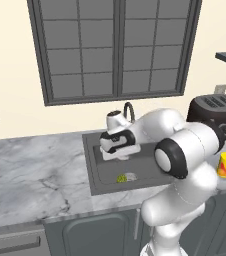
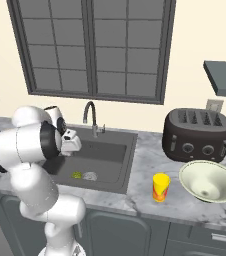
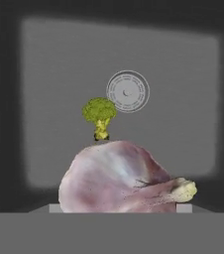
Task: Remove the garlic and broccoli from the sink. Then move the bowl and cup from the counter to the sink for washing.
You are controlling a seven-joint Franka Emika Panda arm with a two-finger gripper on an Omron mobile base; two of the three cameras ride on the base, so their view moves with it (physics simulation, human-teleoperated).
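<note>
I'm in a home kitchen: marble counter (image 2: 150,165) over dark cabinets (image 2: 120,232), sink (image 2: 112,150) under a window (image 2: 90,47), toaster (image 2: 197,135) at two o'clock.

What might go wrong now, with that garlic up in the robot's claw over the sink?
1. The garlic looks rounded and wide for the gripper. It may slip and fall back into the sink, perhaps onto the broccoli below.
2. The tap curves close behind the hand, so lifting out might knock it.
</note>
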